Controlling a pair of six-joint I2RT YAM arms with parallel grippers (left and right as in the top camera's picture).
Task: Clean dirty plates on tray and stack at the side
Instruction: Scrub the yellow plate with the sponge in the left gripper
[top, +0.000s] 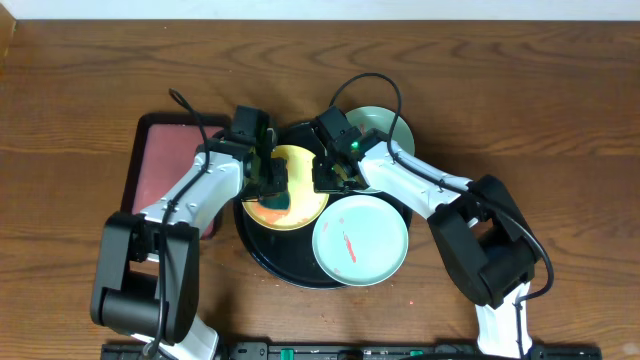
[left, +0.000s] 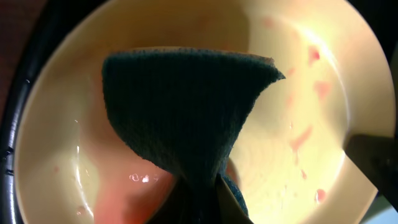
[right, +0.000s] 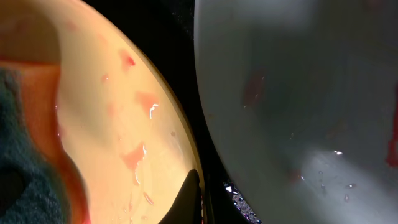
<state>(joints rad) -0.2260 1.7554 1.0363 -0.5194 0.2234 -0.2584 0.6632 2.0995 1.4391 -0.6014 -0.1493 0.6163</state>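
The yellow plate (top: 302, 203) lies on the left of the black tray (top: 268, 258), with red smears on it in the left wrist view (left: 311, 106). My left gripper (top: 268, 174) is shut on a sponge with a dark teal scrub side and holds it on the plate. My right gripper (top: 330, 176) is shut on the yellow plate's right rim (right: 112, 112). One mint plate (top: 360, 240) with a red smear lies at the tray's front right and also shows in the right wrist view (right: 298, 93). The second mint plate (top: 388, 124) lies at the back right, partly under my right arm.
A red rectangular tray (top: 158, 160) lies left of the black tray, under my left arm. The brown wooden table (top: 560, 120) runs out on all sides. Small water drops sit on the black tray (right: 239, 202) between the plates.
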